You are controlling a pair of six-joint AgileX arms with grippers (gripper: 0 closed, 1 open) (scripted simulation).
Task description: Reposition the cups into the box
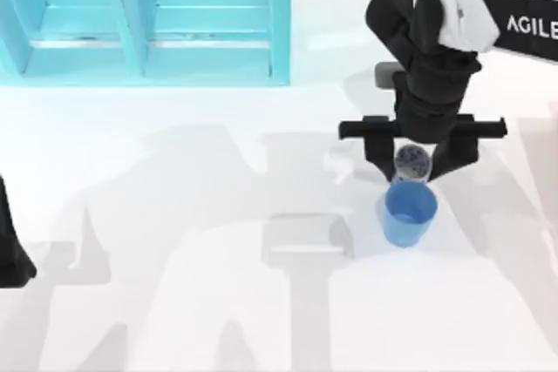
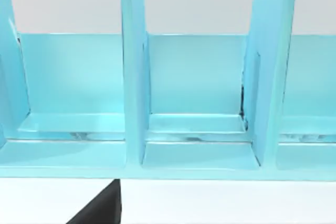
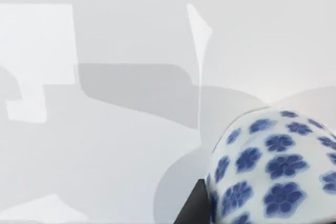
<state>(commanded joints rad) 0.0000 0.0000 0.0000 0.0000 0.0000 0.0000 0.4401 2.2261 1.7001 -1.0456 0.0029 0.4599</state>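
Blue cup (image 1: 409,212) beside patterned cup (image 1: 411,162), outside box (image 1: 144,19)

The bench (image 1: 174,215) lies open between the cups and the box (image 1: 144,19) at far left. Upright dividers (image 2: 134,77) split the box into narrow bays. The blue cup (image 1: 409,213) touches the white cup (image 1: 411,163), which sits between the right gripper (image 1: 411,167) fingers.

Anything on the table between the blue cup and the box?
Nothing: in the top view the table between the blue cup and the box holds just shadows.
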